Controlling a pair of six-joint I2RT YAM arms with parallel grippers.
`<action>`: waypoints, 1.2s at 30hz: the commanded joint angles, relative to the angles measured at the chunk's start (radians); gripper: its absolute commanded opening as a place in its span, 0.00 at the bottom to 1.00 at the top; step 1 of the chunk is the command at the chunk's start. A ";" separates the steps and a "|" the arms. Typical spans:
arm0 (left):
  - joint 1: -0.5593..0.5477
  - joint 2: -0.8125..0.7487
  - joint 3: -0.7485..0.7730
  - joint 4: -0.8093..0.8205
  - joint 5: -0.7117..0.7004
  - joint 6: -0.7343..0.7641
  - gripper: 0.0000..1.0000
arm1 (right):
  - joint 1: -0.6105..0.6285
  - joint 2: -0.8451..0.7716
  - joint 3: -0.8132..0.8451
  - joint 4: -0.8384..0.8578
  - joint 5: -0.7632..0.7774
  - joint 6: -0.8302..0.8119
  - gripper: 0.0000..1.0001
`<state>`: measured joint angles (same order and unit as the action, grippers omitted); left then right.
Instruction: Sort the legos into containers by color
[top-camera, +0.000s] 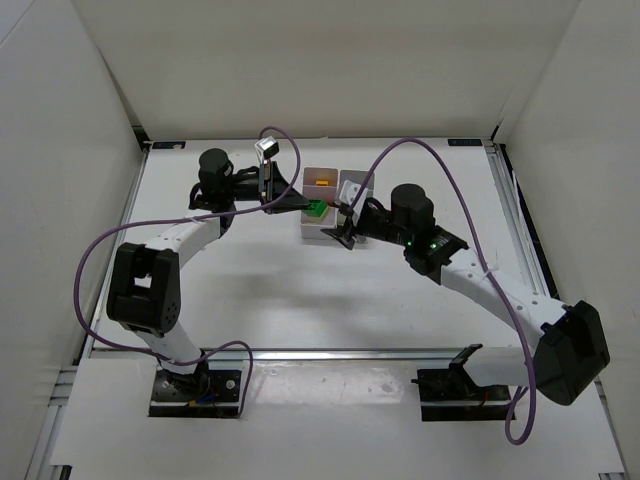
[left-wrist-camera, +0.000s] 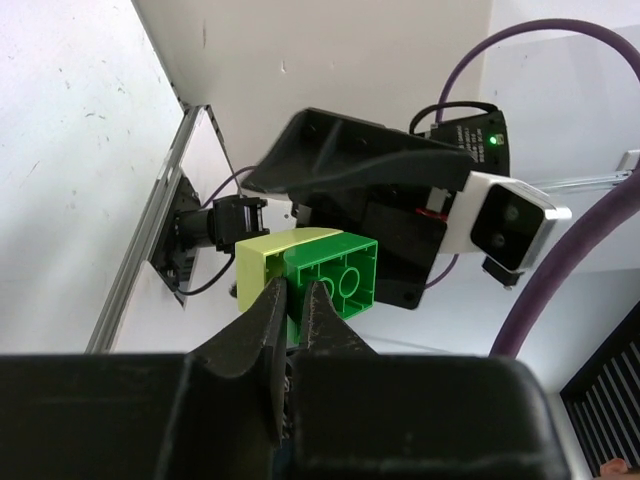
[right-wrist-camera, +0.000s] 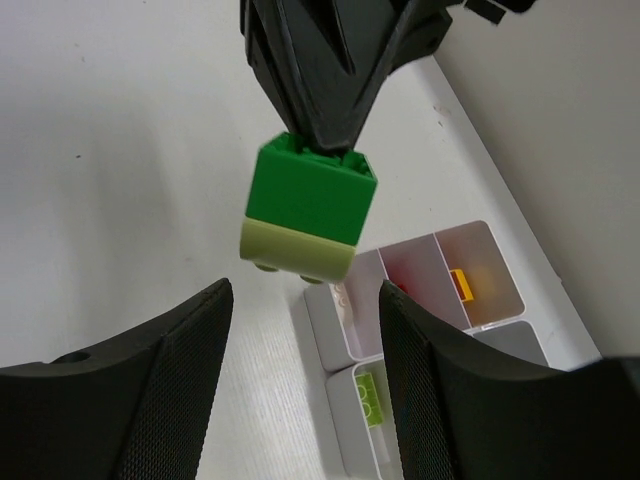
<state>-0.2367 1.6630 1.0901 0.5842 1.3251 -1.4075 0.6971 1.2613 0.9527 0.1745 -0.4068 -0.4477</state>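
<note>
My left gripper (left-wrist-camera: 295, 300) pinches a green brick (left-wrist-camera: 335, 280) that has a pale yellow-green brick (right-wrist-camera: 297, 250) stuck to it, both held in the air. My right gripper (right-wrist-camera: 305, 300) is spread wide, facing them. In its view the containers (right-wrist-camera: 436, 262) lie at four o'clock of the bricks, with an orange brick (right-wrist-camera: 460, 284) in one cell.

legos (right-wrist-camera: 305, 205) in left hand (left-wrist-camera: 293, 295) | over containers (right-wrist-camera: 335, 330) | right hand (right-wrist-camera: 300, 295) beside

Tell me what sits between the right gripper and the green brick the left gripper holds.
In the right wrist view, only a pale yellow-green brick joined to the green brick; the right gripper stands open short of it.
</note>
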 joint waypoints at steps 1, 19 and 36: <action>0.005 -0.043 -0.006 0.026 0.019 0.004 0.10 | 0.019 -0.031 0.050 0.045 -0.007 0.006 0.64; 0.005 -0.023 -0.001 0.026 0.011 0.002 0.10 | 0.025 0.012 0.104 0.062 -0.030 0.040 0.48; 0.014 -0.042 -0.016 0.181 -0.046 -0.033 0.10 | 0.045 0.038 0.123 0.033 -0.021 0.107 0.00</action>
<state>-0.2245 1.6634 1.0813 0.6407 1.3159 -1.4200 0.7280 1.2907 1.0355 0.1871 -0.4179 -0.3729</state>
